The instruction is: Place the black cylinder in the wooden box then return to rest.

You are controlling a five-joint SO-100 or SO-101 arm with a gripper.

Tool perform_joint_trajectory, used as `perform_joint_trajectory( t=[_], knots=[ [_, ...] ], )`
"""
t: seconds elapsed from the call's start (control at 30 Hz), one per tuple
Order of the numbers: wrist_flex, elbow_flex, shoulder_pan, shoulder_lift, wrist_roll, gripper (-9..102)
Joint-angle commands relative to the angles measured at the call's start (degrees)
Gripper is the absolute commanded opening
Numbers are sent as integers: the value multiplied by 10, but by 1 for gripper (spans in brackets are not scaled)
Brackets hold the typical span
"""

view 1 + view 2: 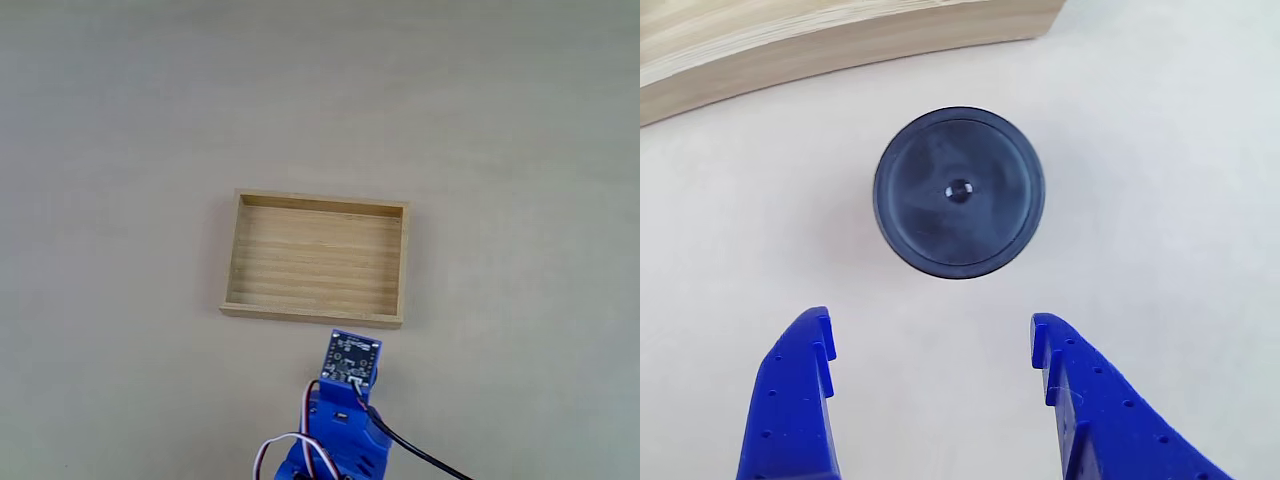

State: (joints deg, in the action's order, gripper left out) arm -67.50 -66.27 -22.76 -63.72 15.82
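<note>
The black cylinder (959,192) stands upright on the pale table (1180,160), seen from straight above in the other view: a round dark top with a small central dimple. It sits just outside the wooden box (840,35), near the box's outer wall but not touching it, with a strip of bare table between. In the fixed view the cylinder cannot be made out; the spot below the box's near wall is covered by the arm's blue wrist and its small circuit board (351,358).

The gripper (930,335) is spread wide, its two blue fingers (800,400) apart and grasping nothing. Both fingertips lie short of the cylinder, with table showing between them and it. The fingers are cut off by the lower edge of the other view, so their roots go unseen.

In the fixed view the wooden box (316,258) lies flat on the table (120,120), a shallow light-wood tray with low walls and a striped grain floor. Nothing lies inside it. The arm (335,440) is cut off at the bottom edge, with a black cable (420,455) and white and red wires trailing from it.
</note>
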Motion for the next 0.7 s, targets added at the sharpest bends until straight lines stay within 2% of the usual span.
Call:
perform_joint_trajectory(
  t=[0.0,0.3,0.67],
  knots=[
    [52,61,-15,28,12,29],
    [137,68,-2,102,11,29],
    [176,59,24,118,9,29]
  ],
)
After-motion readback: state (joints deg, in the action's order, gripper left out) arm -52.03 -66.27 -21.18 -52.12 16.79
